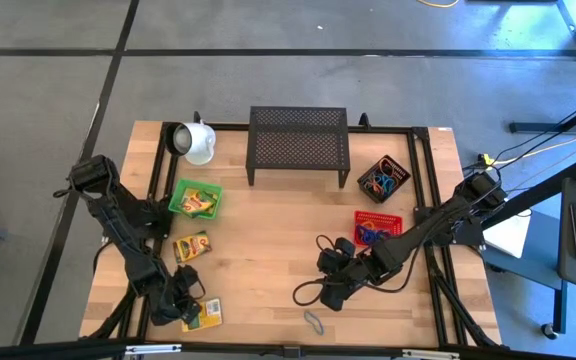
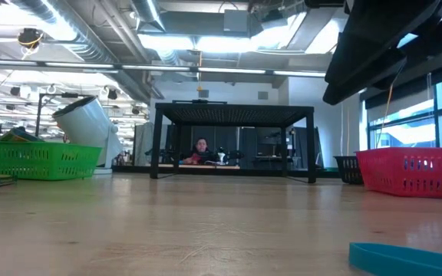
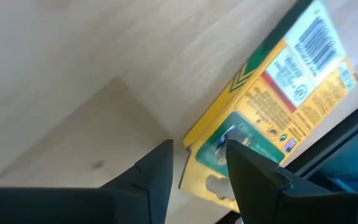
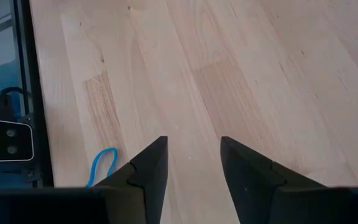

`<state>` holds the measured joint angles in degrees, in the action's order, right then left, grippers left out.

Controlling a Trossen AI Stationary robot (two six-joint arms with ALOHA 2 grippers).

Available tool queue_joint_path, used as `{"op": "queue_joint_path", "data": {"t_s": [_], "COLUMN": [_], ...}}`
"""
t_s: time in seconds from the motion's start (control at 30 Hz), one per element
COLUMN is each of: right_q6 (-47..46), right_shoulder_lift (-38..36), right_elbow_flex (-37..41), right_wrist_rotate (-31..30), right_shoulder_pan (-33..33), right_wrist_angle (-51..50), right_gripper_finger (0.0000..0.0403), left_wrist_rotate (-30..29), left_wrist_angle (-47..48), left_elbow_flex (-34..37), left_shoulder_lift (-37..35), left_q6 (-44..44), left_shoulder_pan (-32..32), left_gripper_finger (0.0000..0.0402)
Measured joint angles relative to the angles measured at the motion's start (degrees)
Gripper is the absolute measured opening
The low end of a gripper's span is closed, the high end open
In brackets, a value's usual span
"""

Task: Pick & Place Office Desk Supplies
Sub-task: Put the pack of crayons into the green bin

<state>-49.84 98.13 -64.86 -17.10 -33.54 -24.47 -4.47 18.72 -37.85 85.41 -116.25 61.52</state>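
Note:
A yellow-and-green crayon box (image 1: 206, 316) lies flat near the table's front left corner. My left gripper (image 1: 182, 306) hovers at its left end, pointing steeply down. In the left wrist view the open gripper (image 3: 197, 149) stands over the crayon box's (image 3: 272, 106) long edge, one finger over the box and one over bare wood; no touch shows. My right gripper (image 1: 330, 294) hangs open above bare wood at the front centre. A blue rubber band (image 4: 102, 164) lies on the table just beside my right gripper (image 4: 193, 142). A second crayon box (image 1: 191, 247) lies flat farther back.
A green basket (image 1: 196, 198) with a crayon box stands at mid-left, a red basket (image 1: 378, 227) and a black basket (image 1: 383, 178) with rubber bands at the right. The black mesh rack (image 1: 298, 145) and white mug (image 1: 196, 142) stand at the back. A person (image 2: 200, 149) shows far behind.

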Motion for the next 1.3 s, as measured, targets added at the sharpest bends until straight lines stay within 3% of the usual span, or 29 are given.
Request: {"op": "queue_joint_path", "data": {"t_s": [0.13, 0.43, 0.7, 1.03, 1.3], "right_q6": [0.02, 0.01, 0.03, 0.02, 0.02], "right_shoulder_lift": [-0.02, -0.02, -0.04, -0.07, -0.07], "right_elbow_flex": [0.0, 0.0, 0.0, 0.02, 0.02], "right_wrist_rotate": [0.0, 0.0, -1.31, -1.97, -1.95], "right_shoulder_pan": [0.0, 0.0, 0.0, 0.02, 0.0], "right_wrist_angle": [0.0, 0.0, 0.01, 0.57, 0.92], "right_gripper_finger": [0.0148, 0.0148, 0.0148, 0.0149, 0.0149], "left_wrist_rotate": [-1.05, -0.52, -2.27, -3.71, -1.32], "left_wrist_angle": [0.0, -0.04, 3.03, 5.7, 5.72], "left_elbow_flex": [-0.01, -0.02, -0.14, 0.11, 0.09], "left_shoulder_lift": [0.0, 0.0, -0.09, -1.4, -5.39], "left_q6": [2.79, 4.07, 9.56, 24.65, 33.94], "left_shoulder_pan": [0.0, 0.0, -1.58, -8.26, -11.93], "left_gripper_finger": [0.0115, 0.0009, 0.0002, 0.0001, 0.0003]}}
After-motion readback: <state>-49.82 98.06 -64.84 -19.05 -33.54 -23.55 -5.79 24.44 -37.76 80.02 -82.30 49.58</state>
